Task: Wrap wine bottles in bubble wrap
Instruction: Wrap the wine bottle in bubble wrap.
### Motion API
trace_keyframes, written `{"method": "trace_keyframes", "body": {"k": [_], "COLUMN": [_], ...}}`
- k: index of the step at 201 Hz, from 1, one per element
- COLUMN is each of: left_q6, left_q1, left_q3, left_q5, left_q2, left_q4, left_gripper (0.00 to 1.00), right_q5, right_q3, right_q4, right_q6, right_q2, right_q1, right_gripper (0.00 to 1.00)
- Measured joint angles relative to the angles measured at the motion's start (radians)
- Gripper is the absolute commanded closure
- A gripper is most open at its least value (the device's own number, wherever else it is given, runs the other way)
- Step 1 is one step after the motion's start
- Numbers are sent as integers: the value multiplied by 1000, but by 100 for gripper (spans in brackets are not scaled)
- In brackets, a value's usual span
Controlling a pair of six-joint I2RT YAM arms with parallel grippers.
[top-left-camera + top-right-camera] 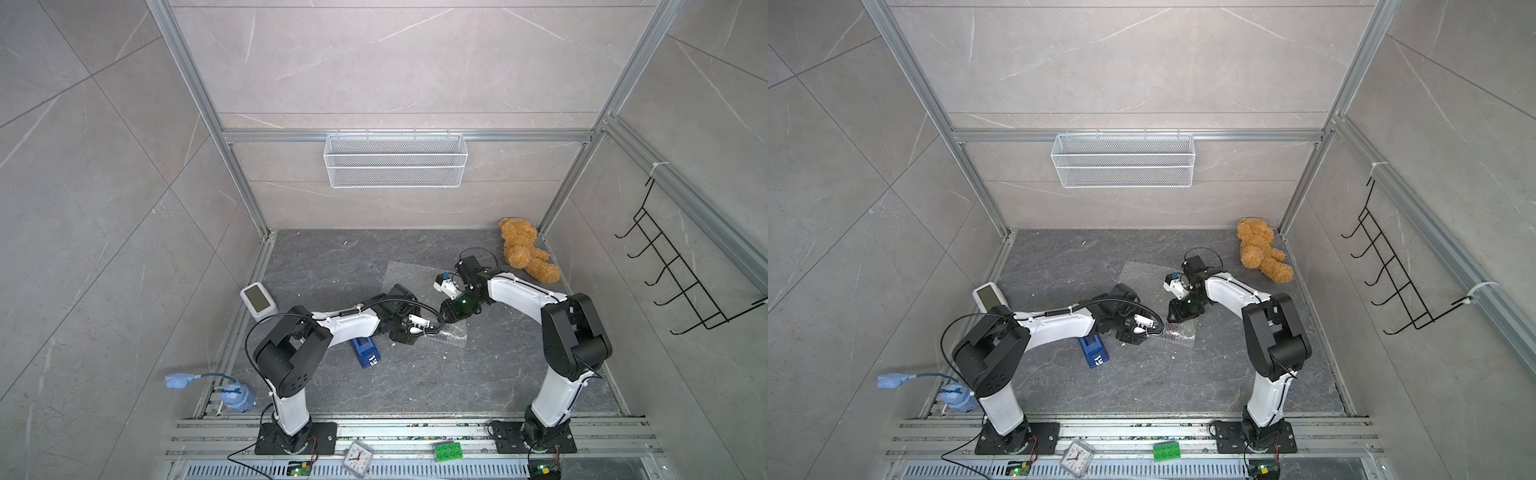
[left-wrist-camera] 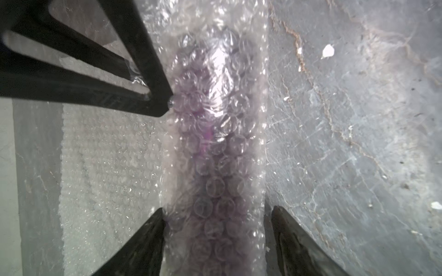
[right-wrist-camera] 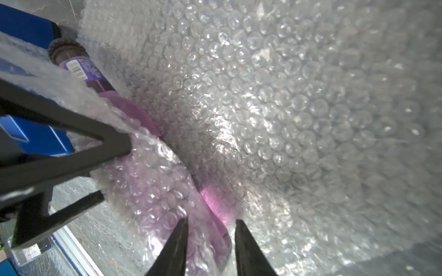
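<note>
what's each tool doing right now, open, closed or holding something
left tool: open, one finger on either side of the wrapped wine bottle, not clamping it.
right tool: fingers partly apart around bubble wrap; whether it grips cannot be told.

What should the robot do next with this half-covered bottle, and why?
Probably roll the wine bottle onward over the flat bubble wrap: a fold covers its body, its cap is bare, and the left fingers straddle it, open.

Even light, soft shadows, blurry wrist views, glare on bubble wrap (image 3: 263, 107)
</note>
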Motion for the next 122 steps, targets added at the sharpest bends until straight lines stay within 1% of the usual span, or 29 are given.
{"method": "trace_keyframes", "body": {"k": [19,47,70,89,122], "left_q6": [11,14,12,6,-22], "left_q1": [10,14,14,18,31], "left_q3": [29,45,60,82,126], "left_q5": [11,26,34,40,71], "left_q2": [24,34,41,51,74], "left_q4": [-22,-41,-61,-90,-147], "left_gripper": [36,40,42,43,43], "right_q5": [15,40,71,104,141], "right_q3": [10,18,10,-44,-224], "right_q4": [-7,-11,2,51,191], "right_q6": [-16,-37,-47,-51,-56], "right_q2": [0,-1,-31,-126,-396], "right_q1": [0,0,0,0,0], "right_gripper": [51,38,30,26,23]}}
